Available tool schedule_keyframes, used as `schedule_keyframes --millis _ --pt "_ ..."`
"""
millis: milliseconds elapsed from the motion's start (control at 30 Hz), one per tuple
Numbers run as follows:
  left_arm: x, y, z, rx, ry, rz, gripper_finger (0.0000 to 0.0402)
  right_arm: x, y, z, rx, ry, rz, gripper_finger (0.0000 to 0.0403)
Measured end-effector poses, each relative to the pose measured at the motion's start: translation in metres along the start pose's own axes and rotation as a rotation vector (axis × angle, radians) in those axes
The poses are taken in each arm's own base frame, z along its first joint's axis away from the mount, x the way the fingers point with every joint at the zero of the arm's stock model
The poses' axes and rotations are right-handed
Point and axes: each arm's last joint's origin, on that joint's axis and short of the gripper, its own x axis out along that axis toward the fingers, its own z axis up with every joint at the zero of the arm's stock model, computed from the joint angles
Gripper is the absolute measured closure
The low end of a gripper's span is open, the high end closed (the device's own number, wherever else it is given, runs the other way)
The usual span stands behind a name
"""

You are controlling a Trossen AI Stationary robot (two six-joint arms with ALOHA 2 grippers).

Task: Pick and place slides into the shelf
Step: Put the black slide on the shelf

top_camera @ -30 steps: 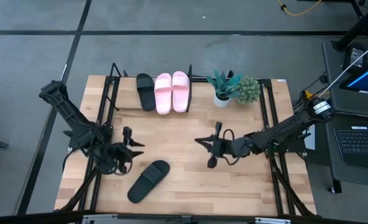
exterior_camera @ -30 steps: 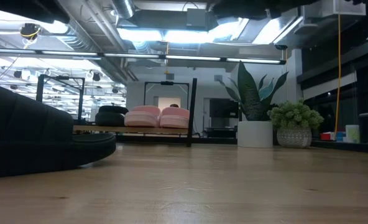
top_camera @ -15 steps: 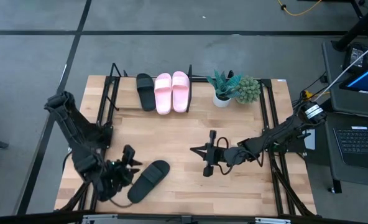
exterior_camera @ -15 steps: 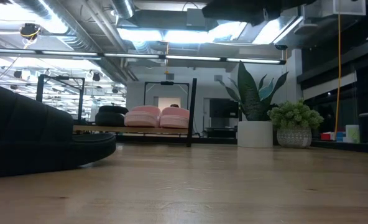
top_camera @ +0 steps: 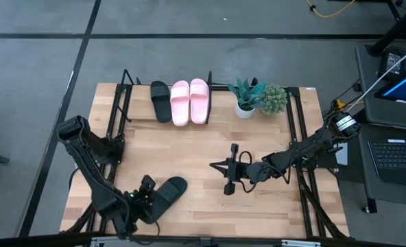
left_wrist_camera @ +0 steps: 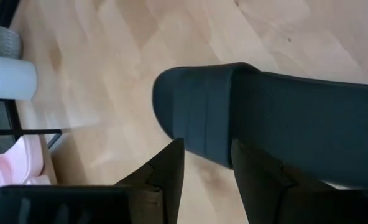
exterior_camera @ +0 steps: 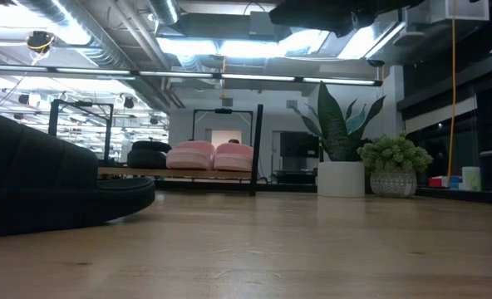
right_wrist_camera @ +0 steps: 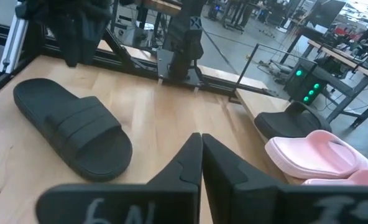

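The shelf (top_camera: 167, 103) stands at the far edge of the table (top_camera: 210, 199), and it already carries three slides side by side: one black slide (top_camera: 160, 100) at its left end and two pink slides (top_camera: 190, 101) just beside it, the pair touching each other. Right of the shelf, close to its end frame, sit a spiky plant in a white pot (top_camera: 245, 97) and a bushy green plant (top_camera: 273, 99). The fourth slide, a loose black slide (top_camera: 164, 199), lies flat on the table well in front of the shelf, angled with one end pointing back toward it. The left gripper (top_camera: 147, 199) is still above that slide's near-left end; in the left wrist view its two dark fingers (left_wrist_camera: 166, 167) stand apart with a clear gap, right at the edge of the strap, and nothing is gripped between them. The right gripper (top_camera: 230, 171) hovers over bare table in front of the shelf's right end, away from the loose slide, with its fingers pressed together and holding nothing. White handwritten marks on the right gripper's body look like "6N", though they are only partly in view.
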Motion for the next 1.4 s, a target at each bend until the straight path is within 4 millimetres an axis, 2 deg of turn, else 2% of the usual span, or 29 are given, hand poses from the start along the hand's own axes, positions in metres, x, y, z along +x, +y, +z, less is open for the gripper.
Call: schedule_keyframes --millis 200,467,700,1400 --pt "0.017 -0.008 0.005 -0.005 0.022 0.009 0.0276 0.000 0.000 0.000 0.004 0.001 0.000 0.0397" --pt "0.033 -0.008 0.014 -0.008 0.009 0.006 0.0276 0.000 0.000 0.000 0.022 0.003 0.000 0.0381" --pt "0.053 -0.012 0.015 -0.005 0.073 -0.024 0.0276 0.000 0.000 -0.002 0.015 0.014 0.002 0.0393" --pt "0.061 -0.007 0.016 -0.028 0.089 -0.002 0.0276 0.000 0.000 -0.003 0.035 0.019 0.002 0.0384"
